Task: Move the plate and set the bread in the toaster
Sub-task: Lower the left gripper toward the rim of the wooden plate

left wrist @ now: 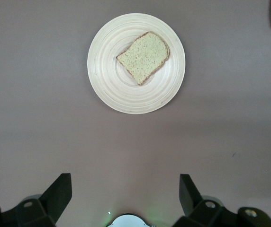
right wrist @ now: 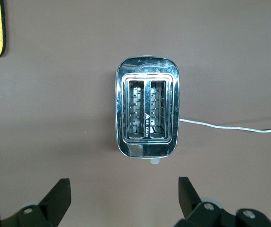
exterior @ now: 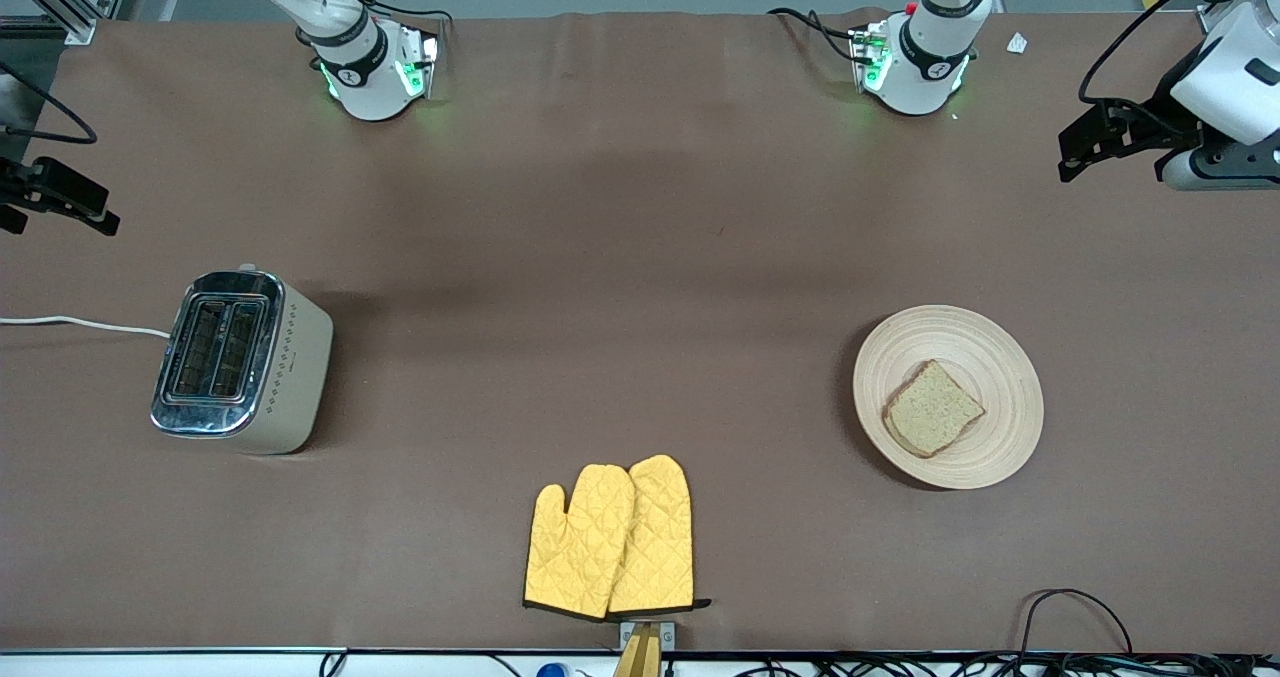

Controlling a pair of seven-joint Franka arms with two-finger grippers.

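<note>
The toaster (exterior: 240, 357) stands toward the right arm's end of the table, both slots empty, and its white cord (exterior: 80, 323) trails off the table edge. The plate (exterior: 960, 332) lies toward the left arm's end with the bread (exterior: 933, 409) flat on it. My left gripper (left wrist: 125, 189) is open and empty, high over the table near the plate (left wrist: 112, 85) and bread (left wrist: 143, 57). It shows in the front view (exterior: 1110, 142). My right gripper (right wrist: 124, 191) is open and empty, high over the table near the toaster (right wrist: 146, 113). It shows in the front view (exterior: 60, 197).
A pair of yellow oven mitts (exterior: 612, 537) lies near the table's front edge, between toaster and plate and nearer the front camera than both. The two arm bases (exterior: 375, 77) stand along the far edge. Brown cloth covers the table.
</note>
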